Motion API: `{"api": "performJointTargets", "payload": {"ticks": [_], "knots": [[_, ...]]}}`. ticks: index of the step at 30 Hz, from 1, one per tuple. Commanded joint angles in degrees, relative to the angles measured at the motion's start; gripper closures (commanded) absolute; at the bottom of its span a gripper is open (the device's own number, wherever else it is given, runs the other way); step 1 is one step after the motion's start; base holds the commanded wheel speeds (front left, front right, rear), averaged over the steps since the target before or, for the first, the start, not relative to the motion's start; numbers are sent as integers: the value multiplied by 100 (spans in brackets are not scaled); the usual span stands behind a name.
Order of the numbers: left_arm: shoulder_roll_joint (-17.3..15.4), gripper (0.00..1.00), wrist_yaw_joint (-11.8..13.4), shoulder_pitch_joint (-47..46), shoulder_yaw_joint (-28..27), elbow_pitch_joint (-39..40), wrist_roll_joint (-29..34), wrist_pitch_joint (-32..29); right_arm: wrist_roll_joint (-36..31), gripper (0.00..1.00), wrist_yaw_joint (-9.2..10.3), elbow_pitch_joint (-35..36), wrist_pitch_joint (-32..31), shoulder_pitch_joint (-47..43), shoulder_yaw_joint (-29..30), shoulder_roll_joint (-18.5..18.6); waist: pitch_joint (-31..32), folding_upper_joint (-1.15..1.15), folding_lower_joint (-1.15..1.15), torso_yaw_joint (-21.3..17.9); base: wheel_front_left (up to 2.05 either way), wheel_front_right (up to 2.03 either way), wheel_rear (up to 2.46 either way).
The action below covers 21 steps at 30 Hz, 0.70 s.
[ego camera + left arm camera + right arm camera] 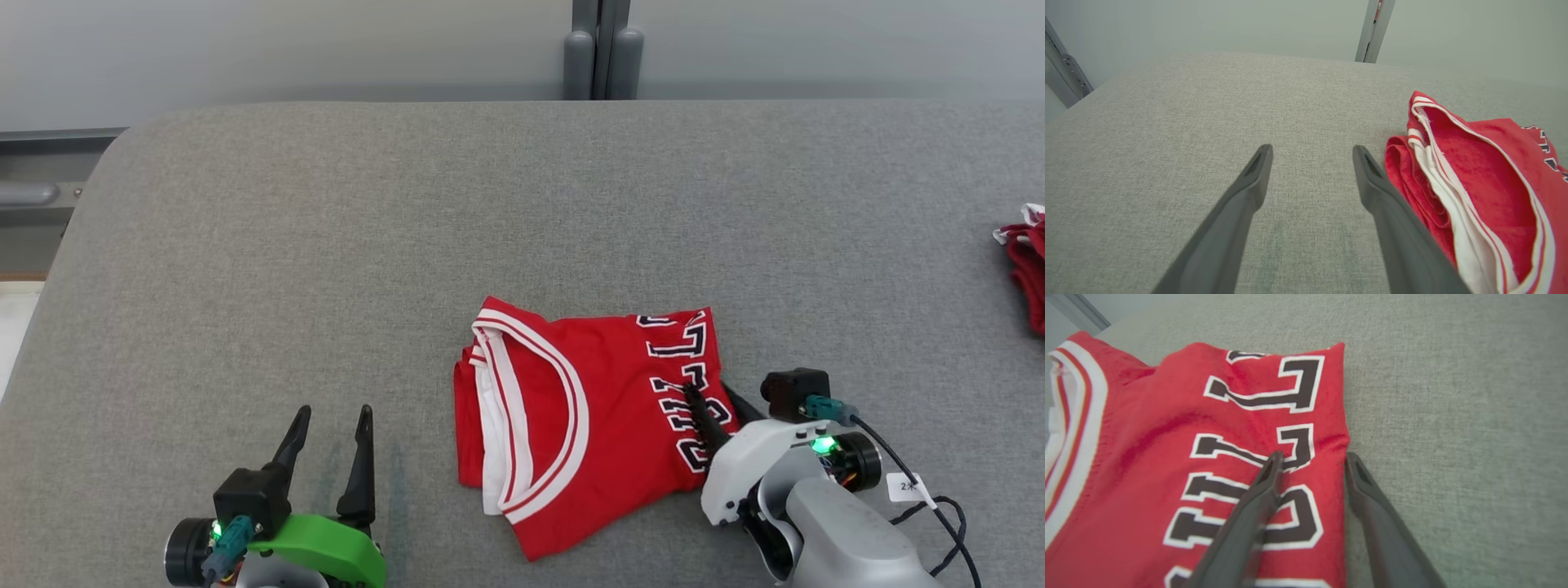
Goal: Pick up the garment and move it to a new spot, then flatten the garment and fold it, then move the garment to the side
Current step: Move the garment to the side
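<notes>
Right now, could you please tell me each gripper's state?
Left gripper: open, holding nothing.
Right gripper: open, astride the folded red fabric jersey's edge.

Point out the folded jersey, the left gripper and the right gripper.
folded jersey (604, 392), head view, red front panel.
left gripper (335, 412), head view, midway between fingertips.
right gripper (1314, 457), right wrist view, midway between fingertips.
</notes>
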<state>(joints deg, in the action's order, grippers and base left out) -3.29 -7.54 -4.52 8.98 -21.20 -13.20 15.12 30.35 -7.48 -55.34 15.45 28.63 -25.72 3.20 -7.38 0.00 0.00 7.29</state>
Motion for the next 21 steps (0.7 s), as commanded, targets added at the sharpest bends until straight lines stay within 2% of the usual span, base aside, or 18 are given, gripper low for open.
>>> {"api": "performJointTargets", "payload": {"ticks": [1, 3, 7, 14, 21], "knots": [[-48, 0, 11, -71, -10, 10, -22, 0, 121, 100, 0, -178, -83, -158, -172, -47, 15, 0, 0, -72, 0, 0, 0], [-68, 0, 11, -57, 15, 33, -15, 0, 192, 100, 3, -234, -81, -113, -170, -24, 55, 0, 0, -204, 0, 0, 0], [-62, 0, 11, 2, 67, 111, -14, 0, -64, 100, 14, -30, -41, -178, 334, 33, 155, 0, 0, -642, 0, 0, 0], [-21, 0, 11, 128, 272, 317, -72, 0, -679, 100, 11, 492, -39, -690, 1111, 8, 262, 0, 0, -1812, 0, 0, 0], [-5, 0, 11, 175, 406, 400, -56, -1, -894, 100, 6, 969, -34, -986, 1518, -10, 222, 0, 0, -2852, 0, 0, 0]]}}
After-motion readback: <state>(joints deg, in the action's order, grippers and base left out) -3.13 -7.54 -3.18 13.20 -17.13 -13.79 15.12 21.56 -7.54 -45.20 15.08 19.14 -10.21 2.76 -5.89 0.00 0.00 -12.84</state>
